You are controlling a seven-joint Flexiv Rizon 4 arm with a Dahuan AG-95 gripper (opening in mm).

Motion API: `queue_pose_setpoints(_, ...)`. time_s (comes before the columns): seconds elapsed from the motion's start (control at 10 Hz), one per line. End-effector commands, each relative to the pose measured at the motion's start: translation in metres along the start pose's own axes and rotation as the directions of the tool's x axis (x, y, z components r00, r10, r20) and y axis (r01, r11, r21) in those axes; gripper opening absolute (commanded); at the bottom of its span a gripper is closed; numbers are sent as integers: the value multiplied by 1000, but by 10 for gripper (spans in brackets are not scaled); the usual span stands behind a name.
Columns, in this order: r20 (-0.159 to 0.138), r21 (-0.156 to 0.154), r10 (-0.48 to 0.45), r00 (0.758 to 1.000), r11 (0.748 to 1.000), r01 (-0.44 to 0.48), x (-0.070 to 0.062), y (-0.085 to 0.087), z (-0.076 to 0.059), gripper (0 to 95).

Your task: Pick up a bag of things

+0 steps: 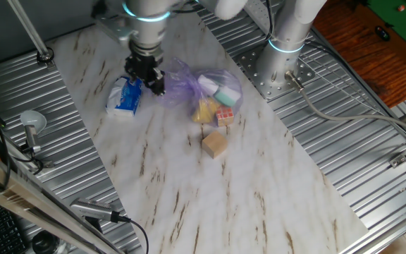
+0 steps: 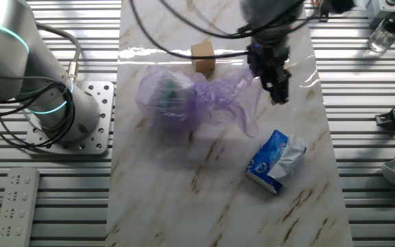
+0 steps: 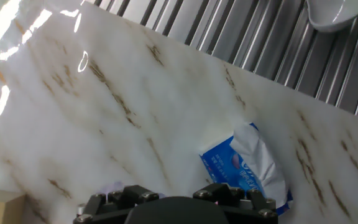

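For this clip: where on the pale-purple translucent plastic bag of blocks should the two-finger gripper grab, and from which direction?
Probably the loose gathered neck of the pale-purple translucent plastic bag, taken from above. The film bunches there into a thin ridge, while the colourful blocks bulge the other end. The black two-finger gripper hangs near that neck; the blue-and-white packet lies apart.

Two fixed cameras look steeply down on the white marbled tabletop [image 1: 189, 176] from opposite sides, both sharing the crumpled blue-and-white packet [image 2: 276, 161] and tan wooden cube [image 1: 215, 144]. Hand view sits close above the tabletop, also catching the packet.
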State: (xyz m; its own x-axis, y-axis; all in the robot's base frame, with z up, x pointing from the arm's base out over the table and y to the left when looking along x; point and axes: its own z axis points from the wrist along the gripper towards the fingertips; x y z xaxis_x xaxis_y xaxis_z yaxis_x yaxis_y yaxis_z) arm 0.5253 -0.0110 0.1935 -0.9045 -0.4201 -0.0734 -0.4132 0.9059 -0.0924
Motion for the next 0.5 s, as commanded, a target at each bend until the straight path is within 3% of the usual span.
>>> queue_pose_setpoints(0.1,-97,-92,66,993,993,-75,-7,-3,-5,760)
queue_pose_setpoints(0.2,-136,-129,90,987,986,-107,-9,-3,-7,760)
queue_pose_setpoints(0.5,-213,-200,106,971,968,-149,-9,1,-16,760)
